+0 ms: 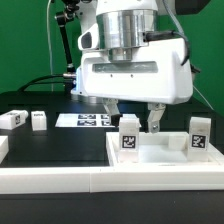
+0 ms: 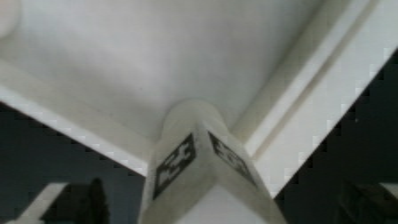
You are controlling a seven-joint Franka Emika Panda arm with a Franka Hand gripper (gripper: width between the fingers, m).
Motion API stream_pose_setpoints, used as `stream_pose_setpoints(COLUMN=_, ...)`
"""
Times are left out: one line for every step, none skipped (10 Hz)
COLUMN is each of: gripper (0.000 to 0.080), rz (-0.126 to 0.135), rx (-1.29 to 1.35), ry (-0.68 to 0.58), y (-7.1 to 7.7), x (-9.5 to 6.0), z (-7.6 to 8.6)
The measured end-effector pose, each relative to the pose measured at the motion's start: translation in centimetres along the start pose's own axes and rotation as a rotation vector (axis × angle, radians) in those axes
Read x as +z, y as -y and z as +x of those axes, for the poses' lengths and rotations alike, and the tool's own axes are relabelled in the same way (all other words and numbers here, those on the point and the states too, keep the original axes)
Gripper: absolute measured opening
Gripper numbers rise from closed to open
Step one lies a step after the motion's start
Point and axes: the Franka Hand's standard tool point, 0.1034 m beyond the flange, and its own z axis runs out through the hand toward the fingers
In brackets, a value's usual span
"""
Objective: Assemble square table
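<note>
The white square tabletop [image 1: 160,152] lies in front on the exterior view's right, and its pale inside fills the wrist view [image 2: 125,60]. A tagged white leg [image 1: 128,135] stands upright on it near its left corner, and another leg [image 1: 198,136] stands at its right. Two more legs [image 1: 14,119] [image 1: 38,119] lie on the black table at the left. My gripper [image 1: 132,118] hangs over the first leg. In the wrist view that leg [image 2: 199,155] runs between the dark fingers [image 2: 63,200], with a gap on each side. The gripper [image 2: 210,205] is open and holds nothing.
The marker board [image 1: 85,121] lies flat behind the tabletop, mid-table. A long white rail [image 1: 60,176] borders the near edge of the work surface. Black cables and a stand rise at the back left [image 1: 62,60].
</note>
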Motion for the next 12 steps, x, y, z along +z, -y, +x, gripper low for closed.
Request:
stream_pose_setpoints(gripper=0.0649, rz=-0.001, rx=-0.091, ry=-0.001, y=0.03, x=-0.05, z=0.03)
stream_pose_setpoints(gripper=0.0649, rz=0.000, rx=-0.181, ry=-0.002, y=0.11, x=-0.15, z=0.16)
stream_pose_setpoints(gripper=0.0649, rz=0.001, rx=-0.254, ry=-0.004, y=0.14, x=-0.22, z=0.29)
stream_pose_setpoints(gripper=0.0649, rz=-0.005, rx=-0.353, ry=-0.008, y=0.05, x=-0.26, z=0.47)
stream_pose_setpoints(gripper=0.0649, rz=-0.012, rx=-0.431, ry=-0.012, y=0.06, x=-0.31, z=0.57)
stream_pose_setpoints(gripper=0.0649, rz=-0.015, rx=-0.494, ry=-0.014, y=0.04, x=-0.31, z=0.60)
stream_pose_setpoints(gripper=0.0649, rz=-0.016, rx=-0.564, ry=-0.014, y=0.03, x=-0.32, z=0.64)
stream_pose_setpoints(gripper=0.0649, rz=-0.016, rx=-0.633, ry=-0.014, y=-0.04, x=-0.30, z=0.68)
stream_pose_setpoints(gripper=0.0649, rz=-0.016, rx=-0.658, ry=-0.017, y=-0.08, x=-0.28, z=0.72)
stream_pose_setpoints(gripper=0.0649, rz=-0.017, rx=-0.681, ry=-0.016, y=-0.10, x=-0.28, z=0.75)
stream_pose_setpoints(gripper=0.0528, rz=-0.016, rx=-0.675, ry=-0.016, y=-0.10, x=-0.28, z=0.75)
stream_pose_setpoints(gripper=0.0392, rz=-0.016, rx=-0.675, ry=-0.016, y=-0.10, x=-0.28, z=0.75)
